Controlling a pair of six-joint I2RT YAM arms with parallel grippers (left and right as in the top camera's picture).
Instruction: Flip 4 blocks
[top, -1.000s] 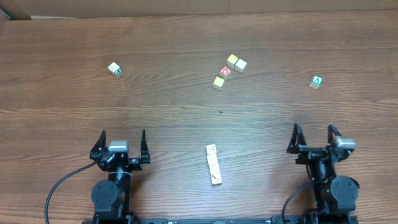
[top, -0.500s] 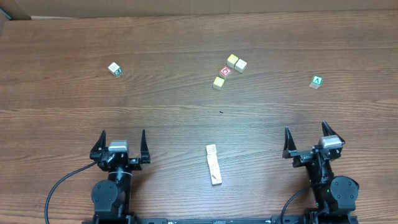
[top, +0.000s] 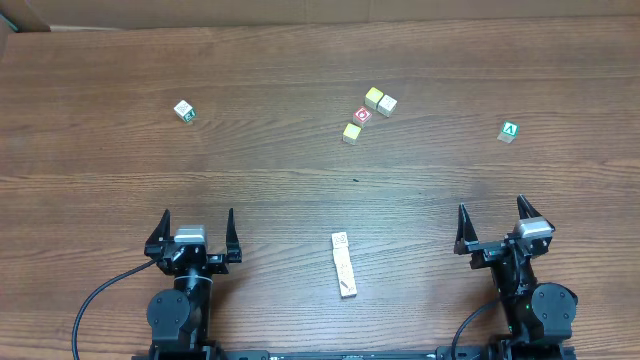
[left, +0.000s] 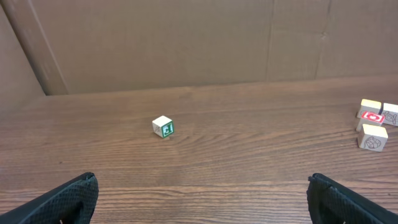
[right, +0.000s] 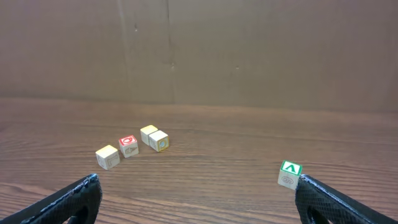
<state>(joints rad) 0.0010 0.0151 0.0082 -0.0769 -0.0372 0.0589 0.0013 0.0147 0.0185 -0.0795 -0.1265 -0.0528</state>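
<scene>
Blocks (top: 387, 104): three cream cubes sit beside a red-faced cube (top: 362, 115), upper centre of the overhead frame. A fifth block (top: 183, 110) lies alone at upper left. The left gripper (top: 198, 215) and right gripper (top: 491, 207) stand at the lower frame, jaws apart, holding nothing.

Left arm (top: 180, 300), right arm (top: 538, 302): black housings, silver wrist blocks (top: 189, 237), pointed black jaws, black cables (top: 88, 312).

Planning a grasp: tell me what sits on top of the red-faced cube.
Nothing rests on the red-faced cube; its white ring shows fully. Its bottom face is hidden.
</scene>
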